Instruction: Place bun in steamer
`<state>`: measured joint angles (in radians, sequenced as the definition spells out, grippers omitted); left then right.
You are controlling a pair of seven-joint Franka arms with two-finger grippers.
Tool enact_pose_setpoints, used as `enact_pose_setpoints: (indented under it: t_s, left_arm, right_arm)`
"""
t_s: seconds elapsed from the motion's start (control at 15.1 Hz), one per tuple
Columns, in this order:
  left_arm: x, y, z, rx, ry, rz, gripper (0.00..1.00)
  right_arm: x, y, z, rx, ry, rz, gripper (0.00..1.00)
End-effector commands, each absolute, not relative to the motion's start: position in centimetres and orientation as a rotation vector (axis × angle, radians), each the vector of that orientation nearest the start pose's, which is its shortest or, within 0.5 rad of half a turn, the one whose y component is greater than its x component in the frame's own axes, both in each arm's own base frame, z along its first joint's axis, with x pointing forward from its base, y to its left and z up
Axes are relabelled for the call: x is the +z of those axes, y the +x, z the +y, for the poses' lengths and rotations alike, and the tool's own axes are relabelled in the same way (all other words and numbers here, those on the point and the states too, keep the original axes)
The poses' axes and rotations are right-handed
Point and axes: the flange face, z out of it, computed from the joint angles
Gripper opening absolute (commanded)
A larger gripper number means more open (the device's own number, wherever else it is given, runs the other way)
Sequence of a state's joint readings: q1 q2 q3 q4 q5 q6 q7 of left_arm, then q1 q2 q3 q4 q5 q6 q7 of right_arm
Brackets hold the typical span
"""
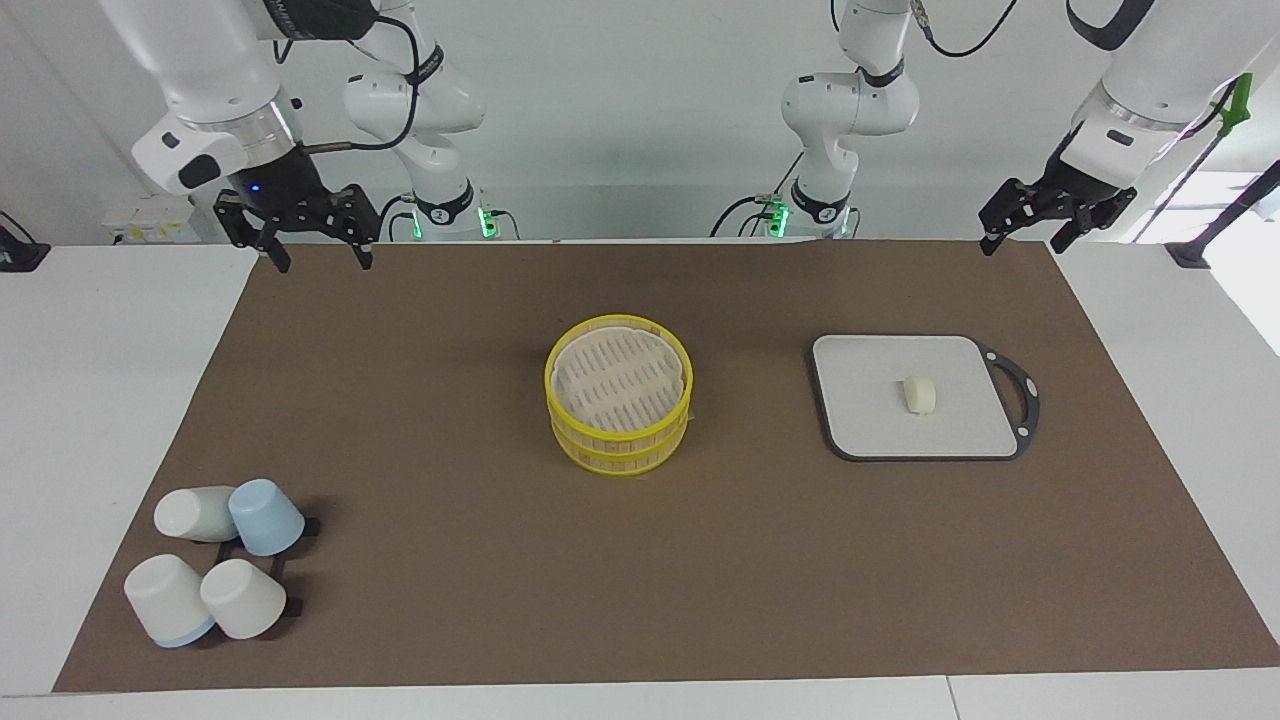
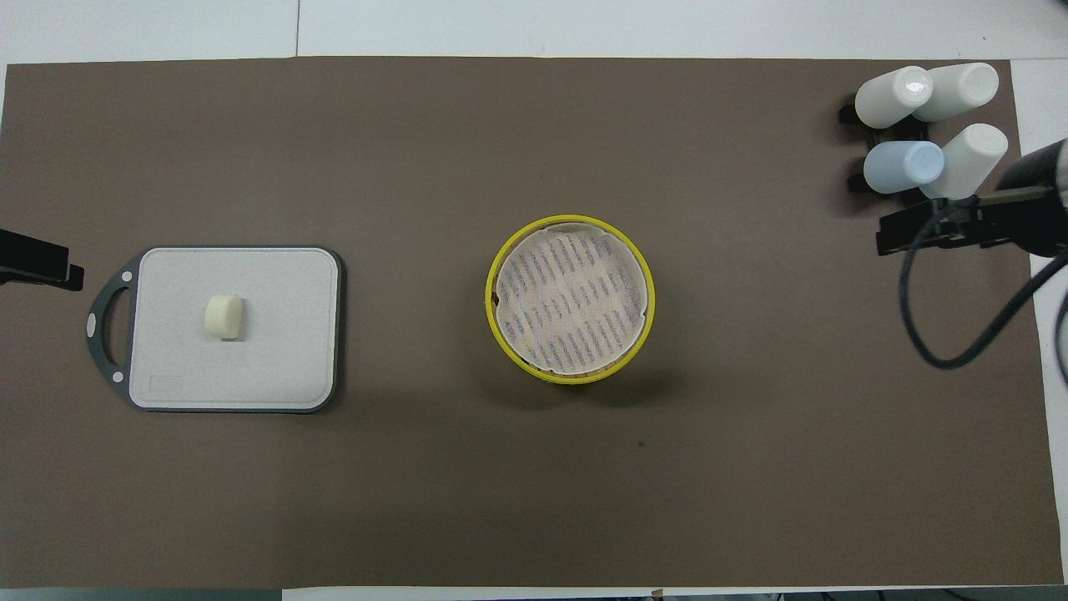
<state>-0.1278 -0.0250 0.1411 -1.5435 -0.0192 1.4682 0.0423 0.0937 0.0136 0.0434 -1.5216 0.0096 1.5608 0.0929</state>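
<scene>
In the facing view, a counter [image 1: 60, 400] covered by a brown mat [image 1: 450, 560] is seen. At the middle of the mat, a yellow-rimmed steamer [image 1: 619, 393] of two stacked tiers is set, its pale slatted floor bare. Toward the left arm's end, a grey board [image 1: 925, 397] with a dark handle is laid flat, and the small cream bun [image 1: 920, 394] is found on its middle, well apart from the steamer. Four upturned cups [image 1: 215, 562], three white and one blue, are grouped toward the right arm's end, farther from the robots. The right tool [image 1: 318, 262] is held in the air over the right arm's end of the mat, its fingers spread wide and nothing gripped. The left tool [image 1: 1025, 238] is raised over the left arm's end of the mat, likewise parted and empty. In the overhead view, the bun [image 2: 224, 317] is shown on the board [image 2: 275, 367], the steamer [image 2: 571, 299] at the centre, and the cups [image 2: 930, 125] at the upper corner. Only part of the right tool [image 2: 943, 227] and of the left tool [image 2: 37, 260] is shown.
</scene>
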Motion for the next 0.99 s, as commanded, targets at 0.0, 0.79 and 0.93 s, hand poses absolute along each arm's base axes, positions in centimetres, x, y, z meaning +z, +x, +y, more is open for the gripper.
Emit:
enact_pose_setpoints:
  t_s: [0.0,0.79,0.93]
  left_arm:
    - [64.3,52.9,0.8,0.05,-3.183,0.065,1.0]
    - [42.2,53.0,-0.5,-0.087,-3.144,0.37,1.0]
    - [39.6,53.6,-0.7,-0.069,-3.134,0.387,1.0]
  right_arm:
    - [61.6,55.4,18.6,-0.039,-3.119,0.034,1.0]
    - [42.8,55.8,46.1,-0.097,-3.139,0.098,1.0]
    - [41.1,55.1,45.6,-0.094,-3.142,0.096,1.0]
